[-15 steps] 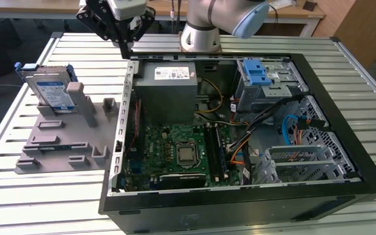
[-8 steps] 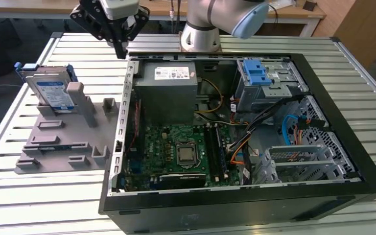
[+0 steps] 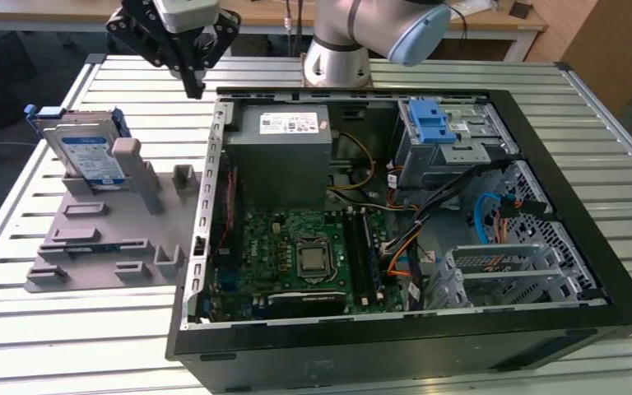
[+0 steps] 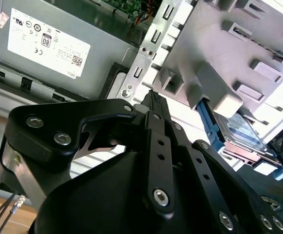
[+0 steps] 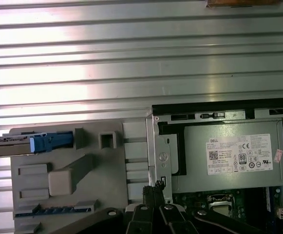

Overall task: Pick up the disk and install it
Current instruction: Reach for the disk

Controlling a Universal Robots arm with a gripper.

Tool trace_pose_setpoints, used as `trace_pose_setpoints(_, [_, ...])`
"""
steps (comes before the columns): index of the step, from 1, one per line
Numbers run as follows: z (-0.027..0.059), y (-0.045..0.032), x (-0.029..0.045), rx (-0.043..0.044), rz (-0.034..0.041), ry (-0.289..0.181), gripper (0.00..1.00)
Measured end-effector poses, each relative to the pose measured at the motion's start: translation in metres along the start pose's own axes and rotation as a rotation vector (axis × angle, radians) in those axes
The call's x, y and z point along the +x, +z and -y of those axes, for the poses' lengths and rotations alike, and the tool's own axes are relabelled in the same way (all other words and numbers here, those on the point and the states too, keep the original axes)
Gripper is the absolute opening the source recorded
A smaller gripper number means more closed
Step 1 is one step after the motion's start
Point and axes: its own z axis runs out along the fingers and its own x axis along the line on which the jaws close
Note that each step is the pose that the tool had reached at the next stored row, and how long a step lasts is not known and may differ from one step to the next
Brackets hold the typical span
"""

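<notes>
Gleaming slatted tbl (image 3: 75, 329) w/ disk (image 3: 85, 152), PC (image 3: 404, 350)

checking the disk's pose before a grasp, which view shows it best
The exterior view: the disk stands tilted in the grey holder, label visible. The first wrist view shows it edge-on; the second wrist view, partly behind the holder.
</notes>
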Motion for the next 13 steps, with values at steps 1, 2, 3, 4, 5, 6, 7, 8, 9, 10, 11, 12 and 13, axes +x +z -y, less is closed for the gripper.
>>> trace_pose_setpoints(1, [0.0000,0.0000,0.0012,0.0000,0.0000,0.000,0.11])
trace_pose_setpoints(2, [0.0000,0.0000,0.0026,-0.0001,0.0000,0.000,0.11])
trace_pose_setpoints(3, [-0.0001,0.0000,0.0037,0.0000,0.0000,0.000,0.11])
trace_pose_setpoints(4, [-0.0001,0.0000,0.0050,0.0000,0.0000,0.000,0.11])
trace_pose_setpoints(5, [-0.0001,0.0001,0.0062,-0.0001,0.0000,0.000,0.11])
trace_pose_setpoints(6, [-0.0001,0.0001,0.0074,-0.0001,0.0001,0.000,0.11])
trace_pose_setpoints(7, [-0.0001,0.0001,0.0085,-0.0001,0.0000,0.000,0.11])
trace_pose_setpoints(8, [-0.0001,0.0001,0.0096,0.0000,0.0000,0.000,0.11])
trace_pose_setpoints(9, [-0.0001,0.0001,0.0105,0.0000,-0.0001,0.000,0.11])
trace_pose_setpoints(10, [-0.0001,0.0001,0.0115,0.0000,0.0000,0.000,0.11])
trace_pose_setpoints(11, [0.0000,0.0001,0.0126,0.0000,0.0000,0.000,0.11])
trace_pose_setpoints(12, [0.0000,0.0001,0.0136,-0.0001,0.0000,0.000,0.11])
trace_pose_setpoints(13, [0.0000,0.0001,0.0145,-0.0001,-0.0001,0.000,0.11])
